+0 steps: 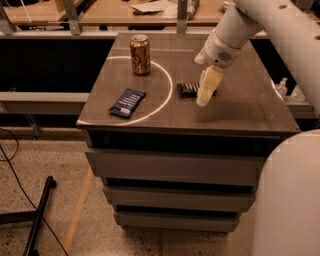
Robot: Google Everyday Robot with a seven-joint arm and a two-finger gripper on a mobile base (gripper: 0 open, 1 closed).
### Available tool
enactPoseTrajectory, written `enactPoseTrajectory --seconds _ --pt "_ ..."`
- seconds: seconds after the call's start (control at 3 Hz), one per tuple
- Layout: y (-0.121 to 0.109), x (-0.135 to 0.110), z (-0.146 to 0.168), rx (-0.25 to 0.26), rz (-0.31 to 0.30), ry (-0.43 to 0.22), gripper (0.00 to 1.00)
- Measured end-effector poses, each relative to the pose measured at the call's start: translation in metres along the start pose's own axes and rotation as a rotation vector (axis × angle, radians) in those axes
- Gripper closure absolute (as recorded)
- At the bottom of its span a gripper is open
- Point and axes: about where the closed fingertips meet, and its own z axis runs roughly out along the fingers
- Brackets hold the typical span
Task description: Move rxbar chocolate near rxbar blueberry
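Note:
The rxbar chocolate (187, 89), a flat black-wrapped bar, lies near the middle of the grey cabinet top (240, 110). The rxbar blueberry (127, 102), in a dark navy wrapper with white text lines, lies at the front left of the top. My gripper (204, 99) hangs from the white arm that comes in from the upper right. It points down over the right end of the chocolate bar and covers part of it. The blueberry bar is well to the gripper's left.
A brown drink can (140, 54) stands upright at the back left of the top. A bright curved light ring (167, 95) runs across the surface between the two bars. Drawer fronts (170, 170) lie below. A workbench (150, 12) stands behind.

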Motion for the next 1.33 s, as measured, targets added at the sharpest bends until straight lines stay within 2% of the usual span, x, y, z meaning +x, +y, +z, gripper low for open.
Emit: enactPoseTrajectory --seconds 0.33,0.67,1.33 --pt "0.013 0.014 0.015 -0.042 0.019 0.002 0.0" --pt "0.016 0.021 0.025 -0.081 0.034 0.026 0.18" --pt "0.021 0.028 0.031 -0.107 0.035 0.07 0.64"
